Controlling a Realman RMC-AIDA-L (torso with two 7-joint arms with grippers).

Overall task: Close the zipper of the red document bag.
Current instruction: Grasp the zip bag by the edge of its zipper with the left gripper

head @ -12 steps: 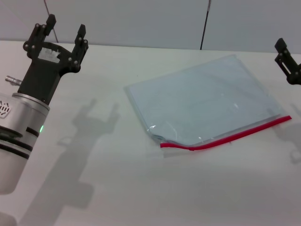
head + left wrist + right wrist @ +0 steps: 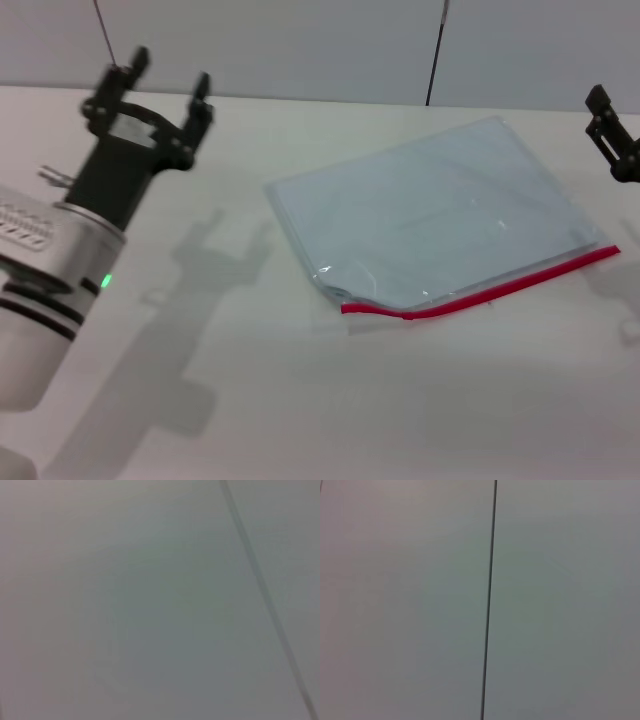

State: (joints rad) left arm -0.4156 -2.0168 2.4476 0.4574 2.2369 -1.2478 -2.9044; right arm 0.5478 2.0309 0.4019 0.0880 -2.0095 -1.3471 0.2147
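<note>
The red document bag [image 2: 440,215] lies flat on the white table, a translucent pale blue-grey pouch right of centre in the head view. Its zipper [image 2: 485,290] is a thin red strip along the near long edge, slightly buckled at its left end. My left gripper [image 2: 168,78] hangs open and empty at the far left, well clear of the bag. Only part of my right gripper [image 2: 610,130] shows at the right edge, beside the bag's far right corner. Both wrist views show only a grey wall.
The white table [image 2: 300,400] spreads wide in front of and left of the bag. A grey panelled wall [image 2: 320,40] with dark seams stands behind the table's far edge.
My left arm has shifted to the right and slightly toward the bag, gripper still open. The right gripper and the bag have not moved.
</note>
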